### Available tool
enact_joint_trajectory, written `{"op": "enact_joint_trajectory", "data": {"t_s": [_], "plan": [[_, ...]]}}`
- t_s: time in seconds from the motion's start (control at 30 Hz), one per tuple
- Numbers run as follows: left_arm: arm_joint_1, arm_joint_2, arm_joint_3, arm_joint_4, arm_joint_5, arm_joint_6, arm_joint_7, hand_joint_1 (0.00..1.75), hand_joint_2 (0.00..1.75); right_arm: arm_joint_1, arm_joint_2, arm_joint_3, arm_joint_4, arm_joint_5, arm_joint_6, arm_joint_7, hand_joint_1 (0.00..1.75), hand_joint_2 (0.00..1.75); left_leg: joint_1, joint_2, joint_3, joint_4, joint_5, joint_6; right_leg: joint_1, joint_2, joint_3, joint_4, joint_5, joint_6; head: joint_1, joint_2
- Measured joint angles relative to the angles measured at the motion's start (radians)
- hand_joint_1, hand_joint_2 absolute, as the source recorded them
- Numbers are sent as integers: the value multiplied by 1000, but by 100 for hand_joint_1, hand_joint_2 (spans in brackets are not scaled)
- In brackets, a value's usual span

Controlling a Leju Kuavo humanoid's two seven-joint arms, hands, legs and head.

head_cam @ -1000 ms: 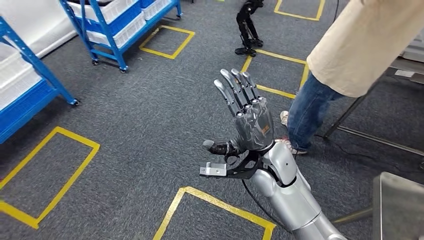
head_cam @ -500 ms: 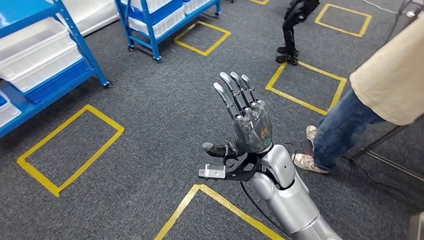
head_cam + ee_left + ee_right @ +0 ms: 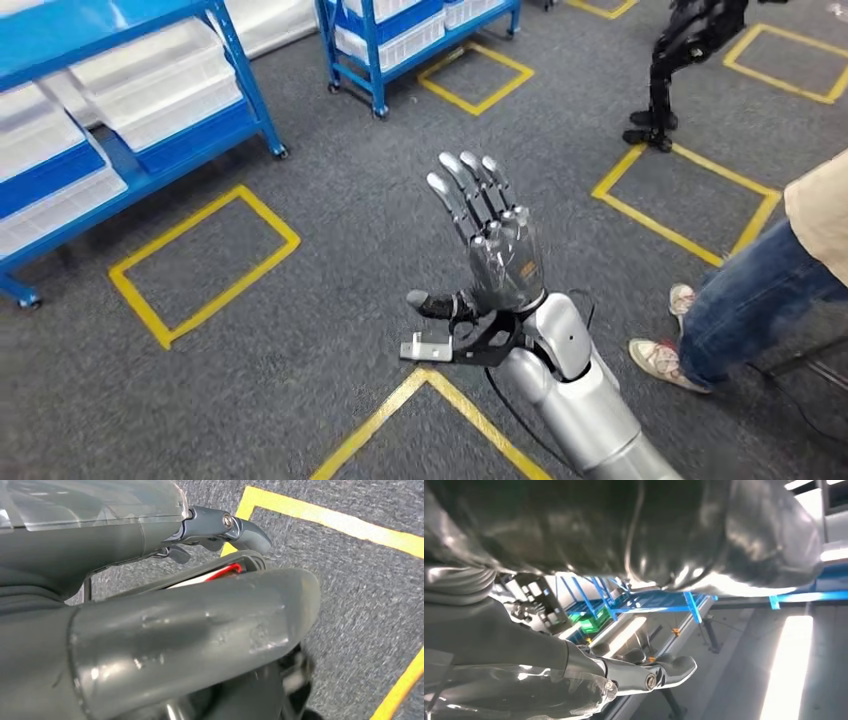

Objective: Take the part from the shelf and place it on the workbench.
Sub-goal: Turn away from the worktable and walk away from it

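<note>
At the upper left of the head view stands a blue shelf on castors, its tiers loaded with white bins — presumably where the part waits, though no part can be picked out among them from here, and the unit runs off the frame's left edge. A second blue shelf sits at the top centre, cut off at the top. Yellow tape squares mark the grey carpet, most likely standing spots in front of the racks. In the middle of the frame the right hand is raised on its silver arm with its fingers stretched out and fanned slightly apart, thumb out to the side, holding nothing — a carry posture, I judge, kept clear for a pick not yet begun. In the right wrist view its thumb looms dark and close, one fingertip extended, with blue framing blurred behind. The left hand crowds its own wrist view as a thick grey thumb with a darker finger above carpet and yellow tape; whether its fingers are spread or curled I cannot tell. At the upper right stand dark legs of another robot; at the right edge a person in jeans and a pale top is cut off at the frame. No workbench can be made out.
</note>
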Motion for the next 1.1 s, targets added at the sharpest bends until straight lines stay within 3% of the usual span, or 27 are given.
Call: {"op": "enact_joint_trajectory", "data": {"t_s": [0.07,0.13,0.17,0.2,0.27,0.33,0.4,0.43,0.5,0.57,0.6,0.63,0.67,0.7,0.77,0.83,0.9,0.93,1.0,1.07,1.1], "plan": [[-2,-1,0,0,0,0,0,0,0,0,0,0,2,3,0,0,0,0,-1,52,-61,129,-61,-5,4,-30,2,-1,-2,-7,-2,0],[-2,-2,0,0,2,1,0,0,0,2,-1,0,5,9,0,0,0,0,0,67,-100,207,-82,-8,8,-59,2,-1,-4,-9,-2,0],[0,-3,0,0,3,1,0,0,0,2,-1,0,7,11,-1,0,0,0,0,71,-92,194,-66,-7,9,-72,3,0,-6,-9,-2,0],[1,-3,0,0,3,1,1,0,0,2,-1,0,8,13,-1,0,0,0,-1,79,-63,141,-36,-4,10,-85,5,0,-7,-8,-2,0],[0,-3,0,0,3,1,1,0,0,2,-1,0,8,13,-2,1,0,0,-9,121,13,3,14,7,14,-107,9,0,-12,-2,-2,0],[-3,-3,0,0,2,1,0,0,0,3,-1,0,10,13,-4,2,0,0,-18,145,46,-66,27,21,19,-126,13,0,-17,7,-1,0],[0,-3,0,0,2,1,1,0,0,3,-1,0,12,12,-6,2,0,0,-20,124,46,-72,29,33,22,-145,17,-3,-20,16,0,0],[3,-3,0,0,1,1,1,0,0,3,-1,0,13,12,-8,2,0,0,-18,112,48,-77,32,39,21,-137,18,2,-26,21,0,0],[5,-3,0,0,0,1,1,0,0,4,-1,0,15,11,-10,2,0,0,-12,91,53,-86,38,51,18,-88,-3,57,-65,30,0,0],[2,-3,0,0,0,1,2,0,0,8,-2,-1,17,10,-12,2,0,0,-11,69,53,-88,40,56,16,-37,-64,184,-128,32,0,0],[1,-3,0,0,0,1,2,0,0,12,-3,-1,19,10,-13,2,0,0,-11,57,53,-87,41,57,16,-28,-96,245,-149,31,0,0],[2,-3,0,0,0,1,2,0,0,16,-4,-2,22,10,-13,2,0,0,-12,43,53,-86,40,57,16,-25,-117,279,-150,30,0,0],[3,-3,0,0,0,1,2,0,0,18,-5,-2,23,10,-13,2,0,0,-12,28,53,-85,40,57,16,-23,-121,274,-131,29,0,0],[3,-3,0,0,0,1,2,0,0,19,-5,-2,25,10,-13,2,0,0,-12,14,54,-82,39,56,16,-18,-106,228,-93,26,0,0],[3,-4,0,0,0,1,1,0,0,18,-5,-2,25,10,-13,2,0,0,-12,-13,52,-75,35,51,13,20,-51,91,-19,19,0,0],[2,-5,0,0,0,0,2,0,0,18,-5,-2,26,10,-13,2,0,0,-9,-35,44,-70,34,42,12,56,-20,16,4,14,0,0],[4,-5,0,0,0,0,2,0,0,18,-4,-3,27,10,-13,2,0,0,-5,-56,38,-72,38,29,12,49,-15,8,2,9,0,0],[5,-4,0,0,0,0,2,0,0,17,-4,-3,27,10,-13,2,0,0,-4,-53,37,-71,37,24,11,38,-11,2,4,5,0,0],[6,-3,0,0,0,1,2,0,0,15,-3,-3,27,10,-13,2,0,0,-8,-9,19,-30,12,15,8,12,0,-10,7,-6,-1,0],[2,-4,0,0,0,1,2,0,0,16,-3,-3,28,10,-13,2,0,0,-7,45,-36,83,-44,8,11,-18,6,-13,5,-13,-2,0],[1,-4,0,0,0,2,2,0,0,18,-3,-3,29,10,-13,2,0,0,-5,56,-68,145,-69,5,13,-33,6,-13,4,-15,-2,0]]}}
